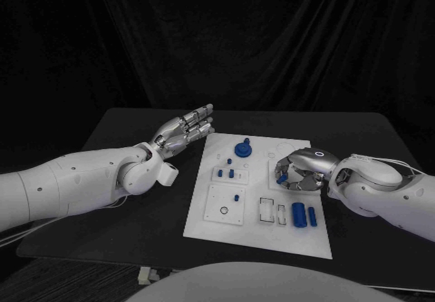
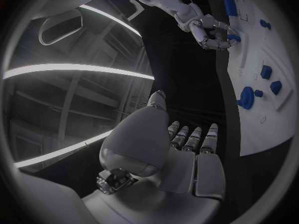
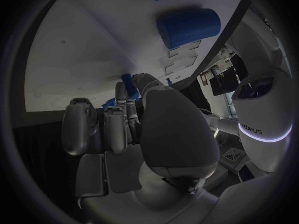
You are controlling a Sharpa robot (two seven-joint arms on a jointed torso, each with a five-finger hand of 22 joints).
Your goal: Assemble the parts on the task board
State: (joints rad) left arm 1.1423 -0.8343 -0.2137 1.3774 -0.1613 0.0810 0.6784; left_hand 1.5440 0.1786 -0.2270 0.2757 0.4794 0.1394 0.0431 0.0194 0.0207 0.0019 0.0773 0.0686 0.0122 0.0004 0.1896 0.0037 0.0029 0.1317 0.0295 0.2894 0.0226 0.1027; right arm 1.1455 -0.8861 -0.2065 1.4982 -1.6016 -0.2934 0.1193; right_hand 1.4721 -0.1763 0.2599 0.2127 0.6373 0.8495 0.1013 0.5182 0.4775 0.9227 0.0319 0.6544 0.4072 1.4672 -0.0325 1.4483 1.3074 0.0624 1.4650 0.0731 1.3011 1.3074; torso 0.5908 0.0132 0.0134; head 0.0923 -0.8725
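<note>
Left hand point(image 1: 186, 130) hangs above desk point(image 1: 127, 129) off board's 10 o'clock corner, fingers straight and apart, holding nothing. Right hand point(image 1: 302, 168) is above white board point(image 1: 258, 242) at its 3 o'clock side, fingers curled around small blue part point(image 1: 283, 178); actual pinch, can't tell. Round blue knob point(image 1: 243, 149) sits near board's 12 o'clock edge. Two blue cylinders point(image 1: 305, 215) lie side by side toward 5 o'clock. Few small blue bits point(image 1: 227, 171) around board's middle.

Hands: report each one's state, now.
Left hand: open, fingers extended, holding nothing.
Right hand: curled around a blue part above the task board; grip cannot be told.
</note>
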